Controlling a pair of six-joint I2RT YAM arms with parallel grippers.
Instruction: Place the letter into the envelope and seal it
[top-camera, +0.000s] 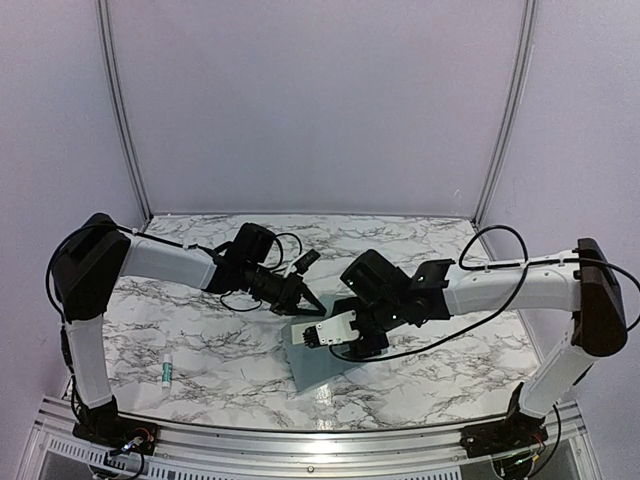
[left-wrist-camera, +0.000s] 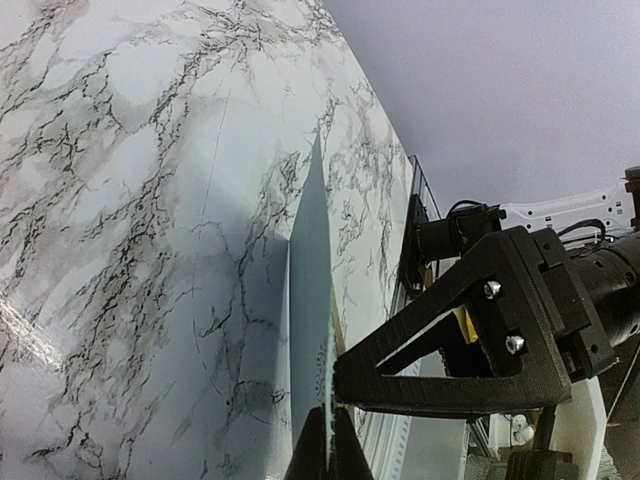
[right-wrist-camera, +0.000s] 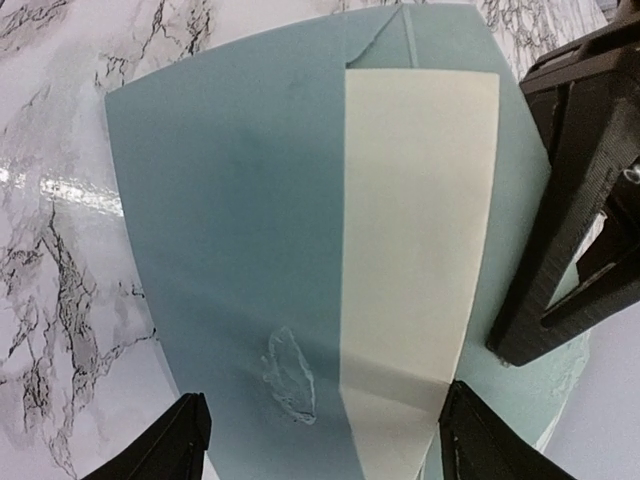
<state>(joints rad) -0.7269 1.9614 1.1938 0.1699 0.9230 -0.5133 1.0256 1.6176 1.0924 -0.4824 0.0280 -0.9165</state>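
Grey-blue envelope (right-wrist-camera: 230, 250) held tilted up off marble table (top-camera: 200, 330), centre, between both arms. Tan letter (right-wrist-camera: 415, 230) lies partly tucked under envelope's panel, right half exposed. Right gripper (right-wrist-camera: 320, 430) hovers over envelope's near edge, fingers spread wide, nothing between them. Left gripper (left-wrist-camera: 325, 450) closed at envelope's raised edge, seemingly pinching flap; contact hard to confirm. White-green tube (top-camera: 167, 372) apart, near left base.

Even, bright overhead light fills my top view, the marble table (top-camera: 200, 330) sharp with soft shadows beneath both arms. My right wrist view catches a glare streak at left, its edges bowed; the left wrist view shows foreground blur.
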